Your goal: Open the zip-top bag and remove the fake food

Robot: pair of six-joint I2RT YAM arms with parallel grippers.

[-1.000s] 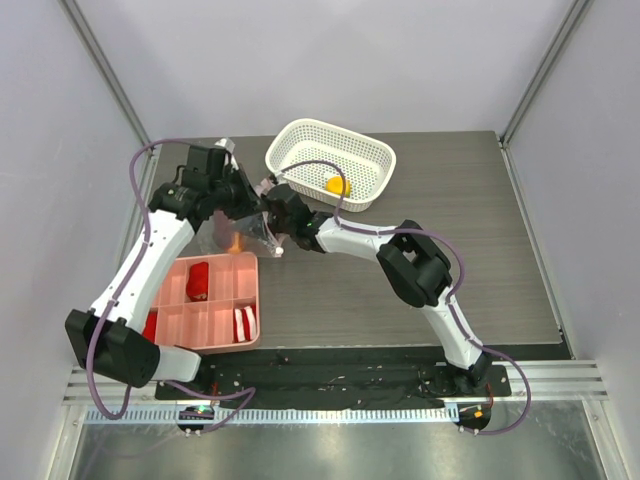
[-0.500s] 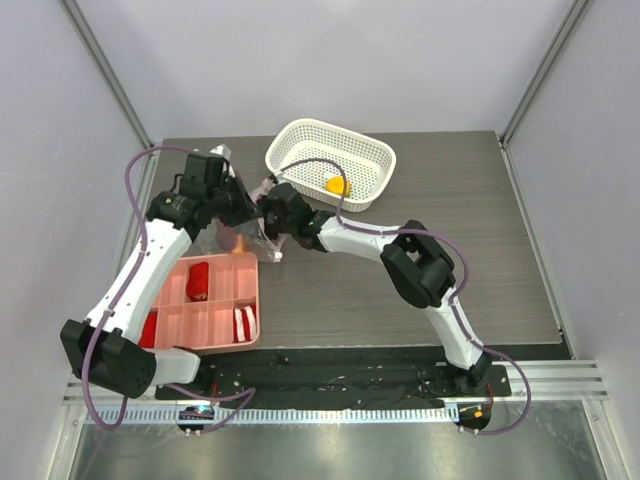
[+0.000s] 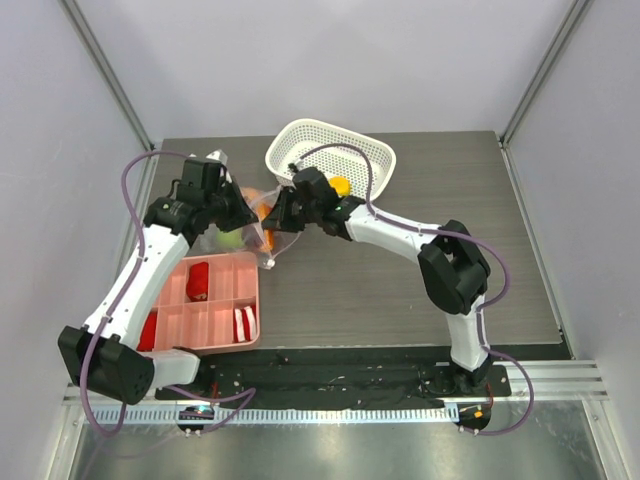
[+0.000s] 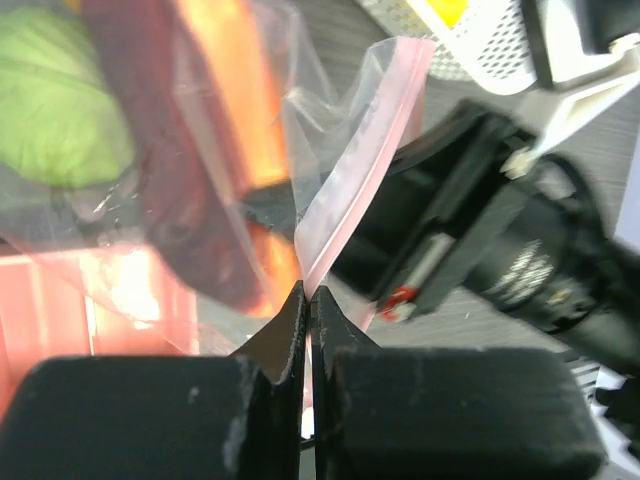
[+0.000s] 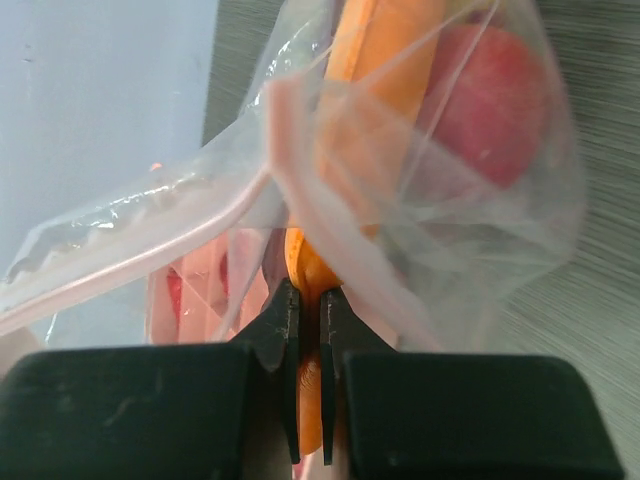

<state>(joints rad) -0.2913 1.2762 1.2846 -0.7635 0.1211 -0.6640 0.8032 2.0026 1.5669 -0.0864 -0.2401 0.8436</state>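
Observation:
The clear zip-top bag (image 3: 258, 213) hangs from my left gripper, above the table near the pink tray's far edge. Inside it show a green ball (image 3: 231, 238), orange pieces (image 3: 252, 197) and a red round fruit (image 5: 490, 100). My left gripper (image 4: 308, 292) is shut on the bag's pink zip strip (image 4: 370, 150). My right gripper (image 5: 308, 300) is shut on an orange piece (image 5: 385, 70) in the bag's mouth. In the top view the left gripper (image 3: 243, 213) and right gripper (image 3: 276, 215) are close together.
A white mesh basket (image 3: 372, 160) at the back holds a yellow-orange fruit (image 3: 340, 185). A pink divided tray (image 3: 215, 320) with red and red-white pieces lies at the front left, just under the bag. Grey walls stand on both sides.
The right gripper has moved right, still close to the left one. The bag has risen and spread, and the green ball and orange pieces now show.

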